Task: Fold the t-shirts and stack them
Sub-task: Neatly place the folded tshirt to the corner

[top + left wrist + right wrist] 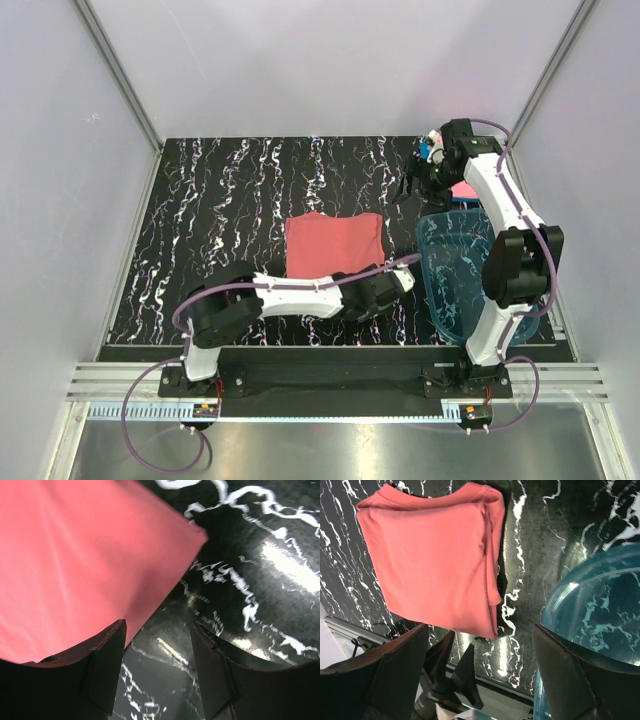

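Coral tee (335,243) lies folded mid-worktop, left gripper (398,284) released at its near-right corner, right gripper (414,186) released toward the far-right corner; folding looks done, and stacking likely needs a pinch under that corner.

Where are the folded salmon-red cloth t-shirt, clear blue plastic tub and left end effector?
Folded salmon-red cloth t-shirt (335,243): top external view, its middle.
Clear blue plastic tub (455,270): top external view, bare inside.
Left end effector (157,630): left wrist view, midway between fingertips.

Left gripper (157,672) and right gripper (480,675) both spread wide.
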